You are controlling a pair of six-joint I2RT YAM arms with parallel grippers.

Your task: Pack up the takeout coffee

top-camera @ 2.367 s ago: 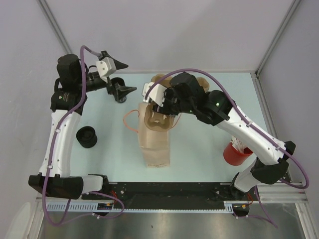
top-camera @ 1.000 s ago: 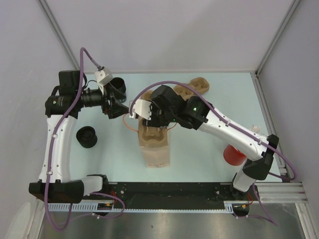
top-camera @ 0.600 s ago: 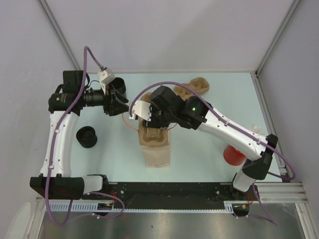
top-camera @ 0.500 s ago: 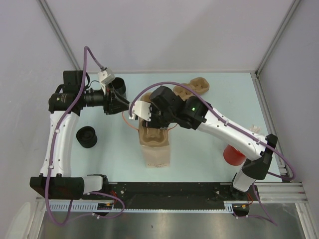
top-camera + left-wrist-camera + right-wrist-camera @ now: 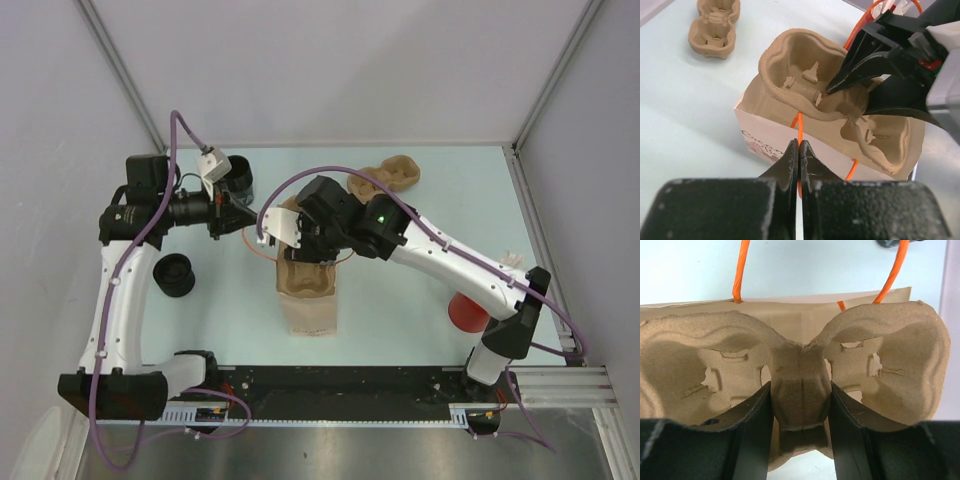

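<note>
A brown paper bag stands open at mid-table, with orange cord handles. My left gripper is at the bag's left side, shut on one orange handle; the cord runs between its fingertips. A moulded pulp cup carrier sits at the bag's mouth. My right gripper is shut on the carrier's centre ridge. The carrier spans the bag's opening, slightly tilted, with its wells empty.
A second pulp carrier lies at the back of the table. A black cup stands behind my left gripper, and another black cup sits at the left. A red cup is at the right, partly behind my right arm.
My left gripper swung from the black cup toward the bag and closed on the orange handle. My right arm shifted the carrier a little left and nearer over the bag.
</note>
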